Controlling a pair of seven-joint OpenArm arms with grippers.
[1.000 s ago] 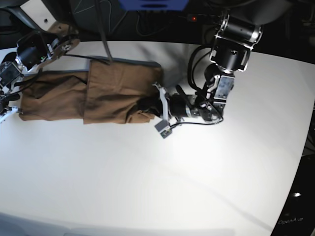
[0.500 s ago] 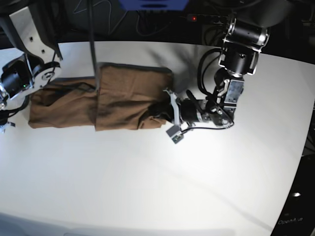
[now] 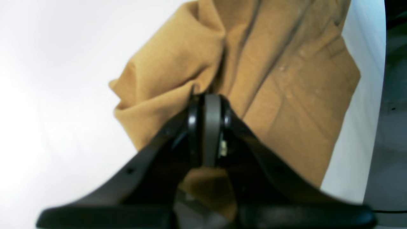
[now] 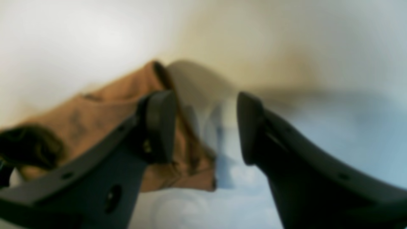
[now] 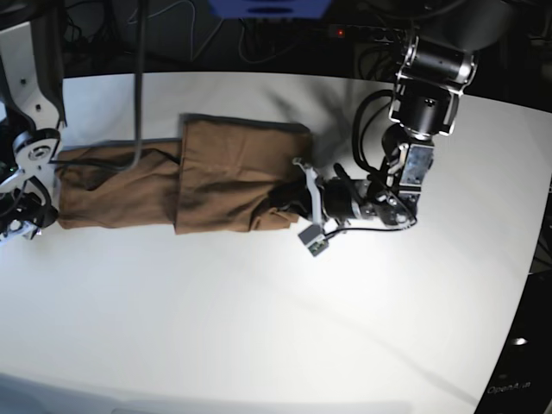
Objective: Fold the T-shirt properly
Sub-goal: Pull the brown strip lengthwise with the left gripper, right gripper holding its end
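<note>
T-shirt (image 5: 216, 177) lies partly folded on surface (image 5: 259, 328). Left gripper (image 3: 206, 95) jaws clenched on its bunched edge, likely for folding; right gripper (image 4: 206, 127) jaws released.

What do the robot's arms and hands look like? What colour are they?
Both arms are mostly black with silvery metal parts and black cables looping along them. The left arm has a shiny round black joint and a small grey block near its wrist. The left hand has two smooth black fingers with a grey pad between the tips. The right hand has two dark, rounded fingers with small screw holes.
</note>
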